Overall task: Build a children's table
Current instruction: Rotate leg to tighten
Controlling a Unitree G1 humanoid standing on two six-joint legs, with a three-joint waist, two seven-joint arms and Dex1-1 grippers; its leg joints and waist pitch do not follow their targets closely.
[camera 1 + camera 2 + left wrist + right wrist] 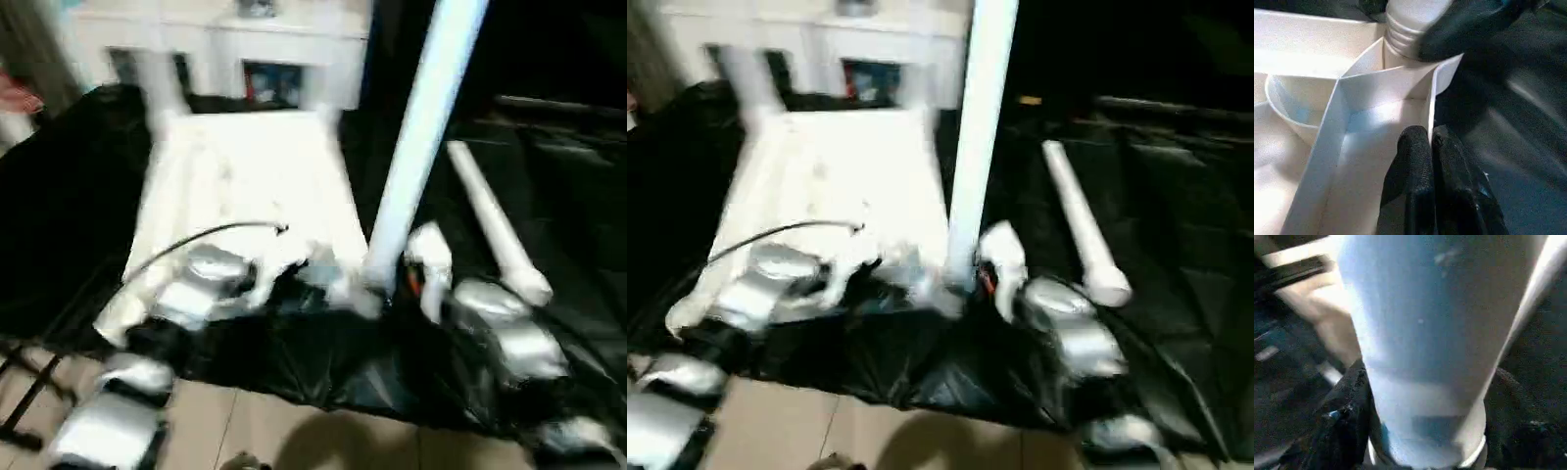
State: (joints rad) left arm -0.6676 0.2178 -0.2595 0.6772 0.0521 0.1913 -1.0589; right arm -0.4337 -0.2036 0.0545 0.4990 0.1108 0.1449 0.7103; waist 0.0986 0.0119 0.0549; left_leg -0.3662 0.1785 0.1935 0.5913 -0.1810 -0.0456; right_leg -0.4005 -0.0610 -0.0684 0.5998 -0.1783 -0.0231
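The right tool [1425,431] pinches a white leg [1425,323], with one black finger [1344,421] on each side of it. The leg [421,137] stands up tall at the near right corner of the tabletop [245,186]. Its grooved end [1405,29] sits at the corner socket.

The left tool [1432,161] has its two fingers pressed together over a thin white rib [1431,107] of the tabletop's underside, beside that corner.

The tabletop lies upside down on the black worktop [59,206]. Another white leg [495,225] lies flat on the worktop, to the right. A white cabinet [225,39] stands behind the worktop.
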